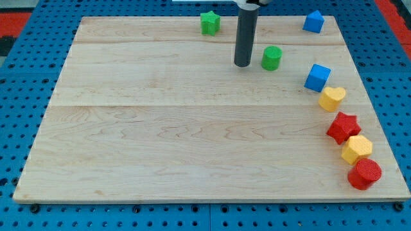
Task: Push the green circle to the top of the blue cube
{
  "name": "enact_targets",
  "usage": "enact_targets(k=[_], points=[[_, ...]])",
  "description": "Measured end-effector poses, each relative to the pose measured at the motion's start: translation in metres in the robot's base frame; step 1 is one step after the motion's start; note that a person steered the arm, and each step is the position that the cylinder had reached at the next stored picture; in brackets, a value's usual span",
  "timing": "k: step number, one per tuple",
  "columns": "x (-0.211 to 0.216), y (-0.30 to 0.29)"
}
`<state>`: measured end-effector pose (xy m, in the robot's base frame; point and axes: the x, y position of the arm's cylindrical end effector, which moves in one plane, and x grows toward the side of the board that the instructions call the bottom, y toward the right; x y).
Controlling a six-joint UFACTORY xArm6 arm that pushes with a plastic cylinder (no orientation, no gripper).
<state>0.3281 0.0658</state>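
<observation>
Green circle (pixel 271 58) sits on the worktop (pixel 160 128) in its upper right part, just to the view's right of my tip (pixel 243 65), close but seemingly not quite touching. The blue cube (pixel 317 77) lies further to the view's right and slightly lower, near the circle but apart from it.

The move turns on this: my tip, the circle and the cube run in nearly one line from left to right, so a push toward the view's right would, I judge, drive the circle at the cube's side, not to the spot above it. The push probably has to carry the circle rightward while keeping it higher than the cube.

The end effector is a bare rod; it grasps nothing and only pushes.

A second blue block (pixel 313 21) sits near the top right edge; its shape is triangular. The rod's upper part is cut off by the view's top. Whether tip and circle actually meet cannot be told.
</observation>
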Motion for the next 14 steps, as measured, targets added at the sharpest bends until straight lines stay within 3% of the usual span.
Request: enact_targets(k=[1, 3, 4, 5, 6, 7, 8, 11, 12, 13, 14], points=[[-0.02, 0.022], [-0.021, 0.081], [-0.021, 0.022], [-0.003, 0.007], [0.009, 0.055], [0.051, 0.068], [0.057, 0.069], [0.013, 0.105], [0.02, 0.103], [0.026, 0.052], [-0.01, 0.053]])
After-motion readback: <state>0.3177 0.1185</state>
